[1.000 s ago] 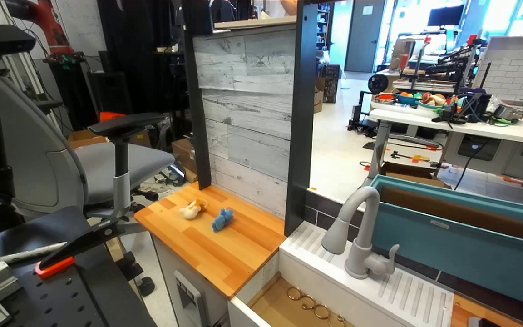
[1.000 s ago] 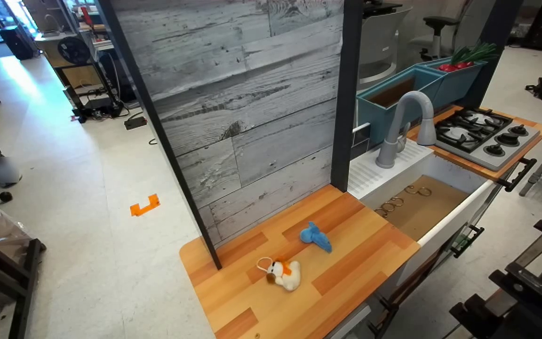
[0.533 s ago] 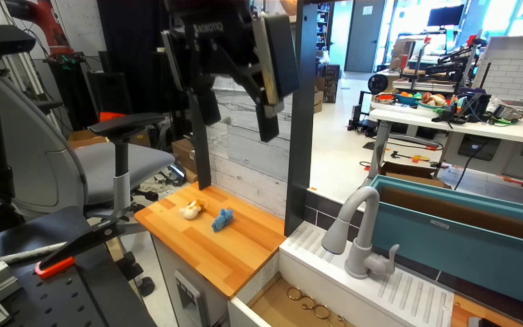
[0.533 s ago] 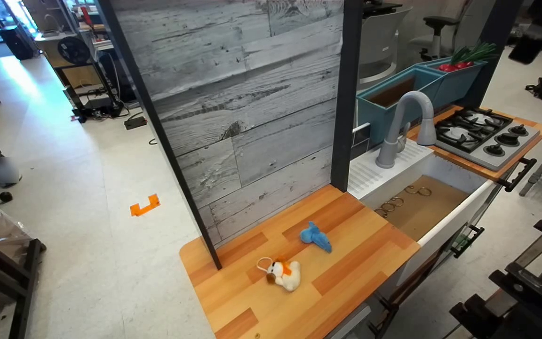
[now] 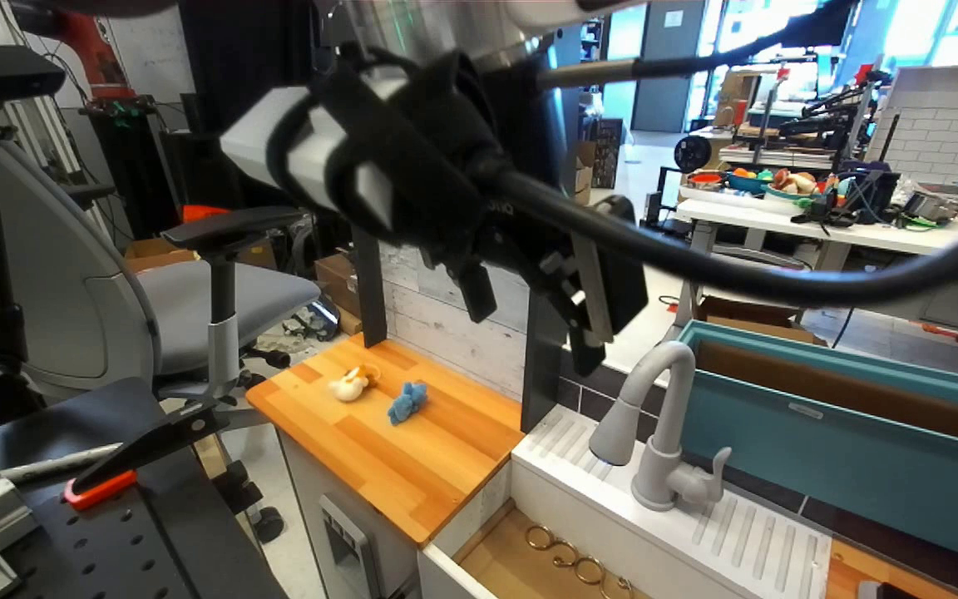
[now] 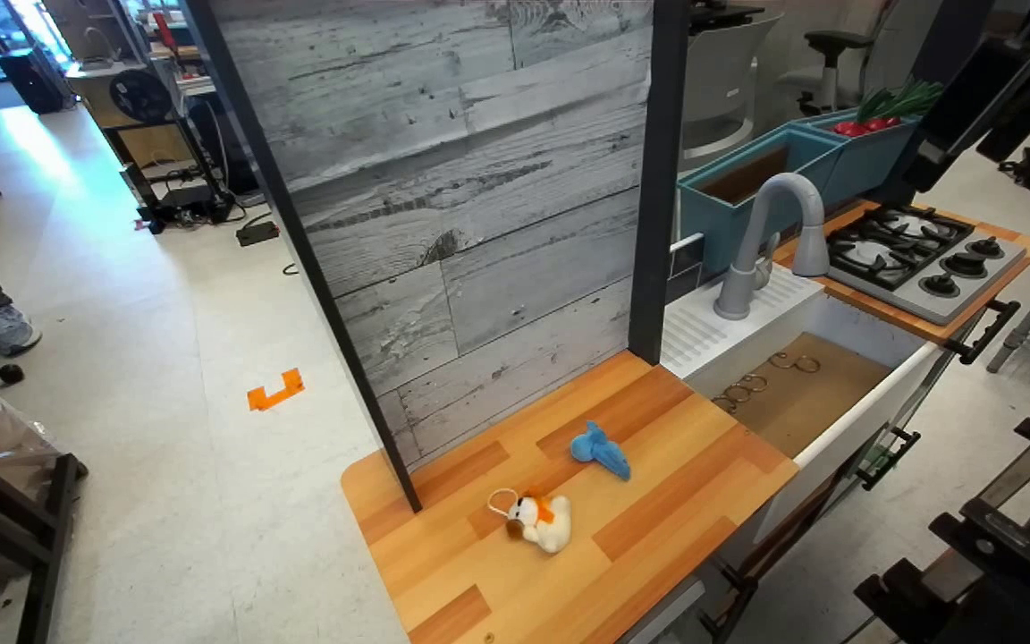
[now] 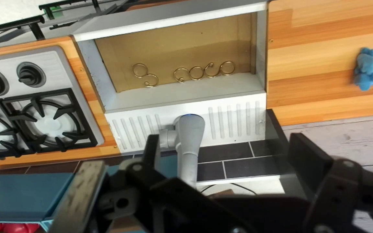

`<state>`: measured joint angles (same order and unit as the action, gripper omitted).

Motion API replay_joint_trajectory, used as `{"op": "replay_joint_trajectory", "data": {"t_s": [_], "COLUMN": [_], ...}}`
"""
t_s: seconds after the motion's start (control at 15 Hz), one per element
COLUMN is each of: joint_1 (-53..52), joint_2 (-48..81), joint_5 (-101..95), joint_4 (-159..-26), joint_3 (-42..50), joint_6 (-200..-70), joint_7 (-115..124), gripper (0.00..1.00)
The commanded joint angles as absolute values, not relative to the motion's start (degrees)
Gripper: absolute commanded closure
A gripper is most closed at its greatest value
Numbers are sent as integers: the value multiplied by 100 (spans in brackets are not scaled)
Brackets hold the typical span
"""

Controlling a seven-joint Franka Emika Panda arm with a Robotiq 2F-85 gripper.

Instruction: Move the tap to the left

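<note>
The grey tap (image 5: pixel 669 424) with its arched spout stands upright on the white ribbed sink ledge, in both exterior views (image 6: pixel 746 246). Its spout points out over the sink basin. In the wrist view the tap (image 7: pixel 191 136) shows between my spread fingers, closer to the left finger. My gripper (image 5: pixel 533 320) is open and empty. In an exterior view it hangs above and to the left of the spout, apart from it. In an exterior view its dark fingers (image 6: pixel 962 156) show at the upper right, above the stove side.
A dark post (image 5: pixel 547 333) and grey wood panel (image 6: pixel 479 224) rise beside the ledge. A teal planter (image 5: pixel 845 449) stands behind the tap. The stove (image 6: pixel 917 259) sits beside the sink. A blue toy (image 6: pixel 600 449) and beige plush (image 6: pixel 546 523) lie on the wooden counter. Gold rings (image 7: pixel 196 72) lie in the basin.
One second ago my gripper was out of view. It has come in from the top, moved down and, in an exterior view, right towards the tap. The tap has not moved.
</note>
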<state>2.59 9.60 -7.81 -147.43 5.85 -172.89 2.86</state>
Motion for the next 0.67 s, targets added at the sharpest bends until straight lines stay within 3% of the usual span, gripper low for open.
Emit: {"op": "replay_joint_trajectory", "data": {"t_s": [0.0,0.6], "joint_1": [13,-437], "joint_2": [1619,2821], "joint_5": [-1140,-346], "joint_4": [-14420,-13753], "joint_3": [1079,1378], "joint_6": [-17906,-18260], "joint_7": [794,765], "gripper": [0,0]}}
